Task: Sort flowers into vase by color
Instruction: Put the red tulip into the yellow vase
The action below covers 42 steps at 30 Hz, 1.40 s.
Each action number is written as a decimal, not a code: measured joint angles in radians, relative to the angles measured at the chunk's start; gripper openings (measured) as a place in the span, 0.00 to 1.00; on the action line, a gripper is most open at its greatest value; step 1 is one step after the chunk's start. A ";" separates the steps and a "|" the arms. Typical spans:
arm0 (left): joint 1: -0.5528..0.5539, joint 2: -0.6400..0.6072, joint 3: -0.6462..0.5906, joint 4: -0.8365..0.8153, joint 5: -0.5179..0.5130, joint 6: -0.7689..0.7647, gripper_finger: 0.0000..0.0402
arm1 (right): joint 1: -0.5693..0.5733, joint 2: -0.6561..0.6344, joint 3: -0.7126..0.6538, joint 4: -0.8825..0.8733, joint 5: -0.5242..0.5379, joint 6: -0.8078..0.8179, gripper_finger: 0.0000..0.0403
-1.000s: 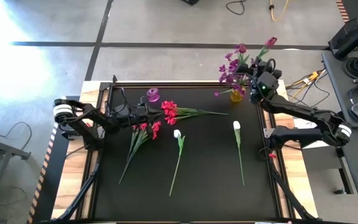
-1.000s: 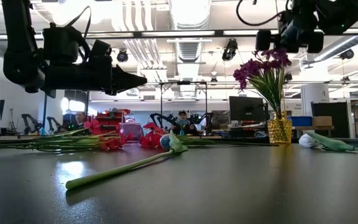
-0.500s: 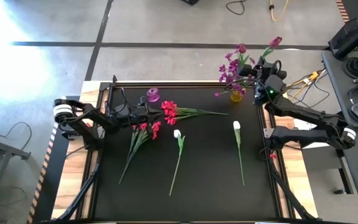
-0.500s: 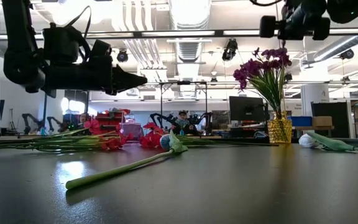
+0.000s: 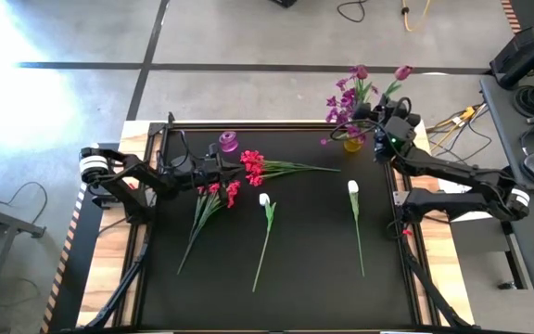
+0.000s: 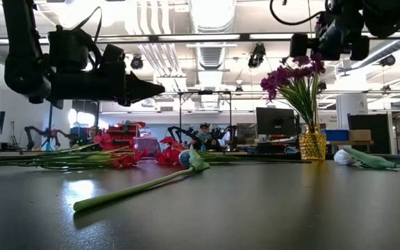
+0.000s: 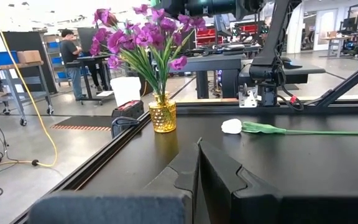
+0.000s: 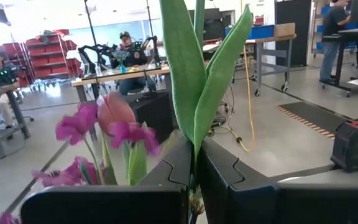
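Only the right wrist view shows the right end effector [image 8: 194, 163] clenched on a green-leaved flower stem [image 8: 194, 68].

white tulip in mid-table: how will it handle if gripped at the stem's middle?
Probably light: the white tulip has a thin stem. Its long stem bends slightly lying flat, so the ends may droop. Likely won't roll far, since the leaves rest on the table.

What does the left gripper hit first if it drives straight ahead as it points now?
Likely nothing on the table: the shut left gripper hangs above the red flowers. The gold vase stands far ahead; depth is unclear.
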 joint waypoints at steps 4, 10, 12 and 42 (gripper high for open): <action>0.000 0.000 0.000 0.000 0.000 0.000 0.00 | 0.000 0.001 -0.015 0.034 0.002 -0.017 0.03; 0.000 0.000 0.000 0.000 0.001 0.000 0.00 | -0.002 0.014 -0.015 0.028 0.001 -0.026 0.03; 0.000 0.000 0.000 0.000 0.001 0.000 0.00 | -0.002 0.032 -0.015 0.024 -0.001 -0.027 0.03; 0.000 0.000 0.000 0.000 0.003 0.000 0.00 | 0.085 0.069 -0.015 -0.082 0.000 -0.031 0.45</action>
